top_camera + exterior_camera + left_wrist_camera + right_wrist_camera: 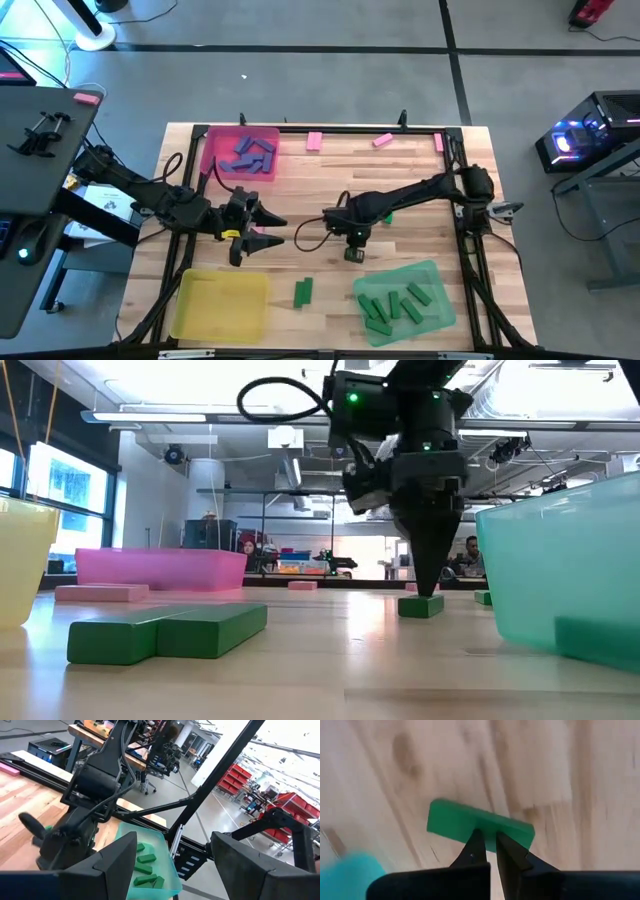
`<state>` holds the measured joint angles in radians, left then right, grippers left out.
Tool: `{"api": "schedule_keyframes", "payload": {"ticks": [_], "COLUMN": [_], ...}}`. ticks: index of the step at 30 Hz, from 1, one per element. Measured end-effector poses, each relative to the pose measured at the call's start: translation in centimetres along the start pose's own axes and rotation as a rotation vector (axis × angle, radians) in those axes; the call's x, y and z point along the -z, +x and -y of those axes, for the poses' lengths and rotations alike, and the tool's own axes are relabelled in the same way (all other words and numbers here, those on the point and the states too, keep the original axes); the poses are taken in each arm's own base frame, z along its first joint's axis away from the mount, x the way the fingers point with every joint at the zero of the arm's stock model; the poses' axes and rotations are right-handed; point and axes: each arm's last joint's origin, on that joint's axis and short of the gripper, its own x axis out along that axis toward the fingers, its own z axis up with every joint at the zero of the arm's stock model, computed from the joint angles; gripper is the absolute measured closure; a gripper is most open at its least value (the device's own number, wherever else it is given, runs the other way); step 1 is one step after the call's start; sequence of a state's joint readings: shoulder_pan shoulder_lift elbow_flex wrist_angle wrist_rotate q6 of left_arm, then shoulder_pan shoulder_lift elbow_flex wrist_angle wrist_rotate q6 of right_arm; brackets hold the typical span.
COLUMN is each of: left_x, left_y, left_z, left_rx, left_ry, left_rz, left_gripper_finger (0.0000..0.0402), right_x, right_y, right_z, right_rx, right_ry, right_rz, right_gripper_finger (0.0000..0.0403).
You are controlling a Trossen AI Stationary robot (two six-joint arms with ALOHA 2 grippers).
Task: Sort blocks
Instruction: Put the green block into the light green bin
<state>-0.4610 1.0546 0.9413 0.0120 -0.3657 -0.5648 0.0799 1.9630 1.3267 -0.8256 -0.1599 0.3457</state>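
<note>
A green block [450,817] lies flat on the wooden table, mid-table, just far of the green tray [405,300]. My right gripper [353,254] points down over the block's middle with its fingers shut. In the low view its tip [430,592] stands right at the top of the green block [420,607]. My left gripper [262,228] hovers level at the table's left, open, with nothing between its fingers [120,855]. Two more green blocks [303,291] lie side by side near the front. My right gripper comes from above with its shut fingertips [476,840] at the middle of the green block's top face [487,827]. I cannot tell whether they touch it. The block lies flat on the table and is not pinched between the fingers.
A pink tray [212,150] at the far left holds purple-blue blocks. A yellow tray [220,305] stands near left. The green tray holds several green blocks. Pink blocks [314,141] lie along the far edge, and one [266,241] below my left gripper. Another green block [388,214] lies under my right arm.
</note>
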Motion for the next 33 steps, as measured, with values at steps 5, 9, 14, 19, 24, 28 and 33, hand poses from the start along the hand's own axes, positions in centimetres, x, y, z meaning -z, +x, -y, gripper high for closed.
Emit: {"api": "schedule_keyframes", "payload": {"ticks": [5, 9, 14, 19, 24, 28, 33], "left_x": [0.0, 0.0, 0.0, -0.1, -0.7, -1.6, -3.2], "left_y": [0.0, 0.0, 0.0, -0.1, -0.8, -2.1, -4.6], "left_z": [0.0, 0.0, 0.0, 0.0, 0.0, 0.2, 0.2], "left_rx": [0.0, 0.001, 0.001, 0.003, 0.026, 0.075, 0.153], "left_ry": [-0.001, -0.007, -0.002, 0.041, 0.093, 0.125, 0.155], "left_rz": [0.002, 0.002, 0.002, 0.006, 0.025, 0.051, 0.103], "left_gripper_finger": [0.0161, 0.0161, 0.0161, 0.0161, 0.0161, 0.0161, 0.0161], "right_x": [0.5, -0.3, -1.0, -0.9, -1.5, -1.8, -1.6], "right_y": [0.6, 0.7, 0.4, 0.3, 0.1, 0.0, -1.6], "right_z": [0.3, -0.6, -1.3, -1.2, -1.1, -1.1, -1.8], "right_rx": [-0.011, -0.052, -0.085, -0.053, -0.031, -0.051, -0.103], "right_ry": [0.456, 0.615, 0.65, 0.806, 1.012, 1.1, 1.117], "right_rz": [0.014, 0.116, 0.172, 0.187, 0.331, 0.382, 0.426], "right_gripper_finger": [0.0403, 0.0403, 0.0403, 0.0403, 0.0403, 0.0403, 0.0403]}}
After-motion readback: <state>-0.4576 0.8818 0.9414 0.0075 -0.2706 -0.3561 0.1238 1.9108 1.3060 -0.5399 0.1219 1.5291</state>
